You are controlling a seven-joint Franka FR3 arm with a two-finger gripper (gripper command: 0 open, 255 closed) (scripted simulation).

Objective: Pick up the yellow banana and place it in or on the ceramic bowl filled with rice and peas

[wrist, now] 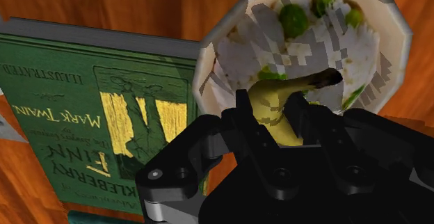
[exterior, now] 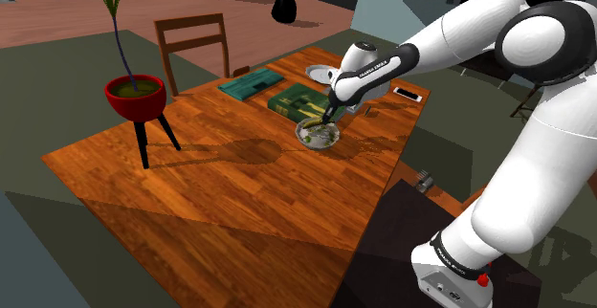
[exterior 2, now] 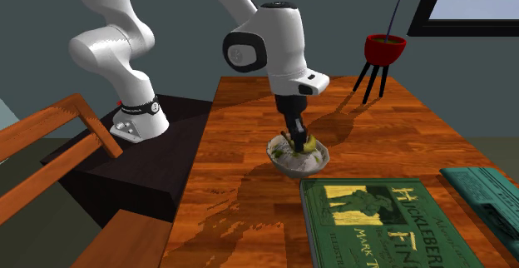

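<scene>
— Where is the banana (wrist: 278, 104) sitting right now?
— It is being pinched between the two black fingers (wrist: 238, 120) of the gripper (wrist: 272, 122), which are pressing on its sides. Its darker tip is pointing out over the bowl (wrist: 389, 21), above the rice and peas.
— Is it touching the rice?
— I am not managing to tell that. In the second exterior view the gripper (exterior 2: 296, 137) is reaching down into the bowl (exterior 2: 301, 166), and the banana (exterior 2: 308, 145) is showing yellow just above the rim.
— What is lying around the bowl?
— A green book (wrist: 83, 104) is lying flat just beside it on the wooden table (exterior: 220, 191). In the shoulder view a teal book (exterior: 249, 83) is lying near that one, further toward that view's left.
— And further off?
— A red pot (exterior: 135, 96) on dark legs is standing well apart, near the table's edge at the shoulder view's left, and a chair (exterior: 191, 43) is standing behind the table's far edge.
</scene>
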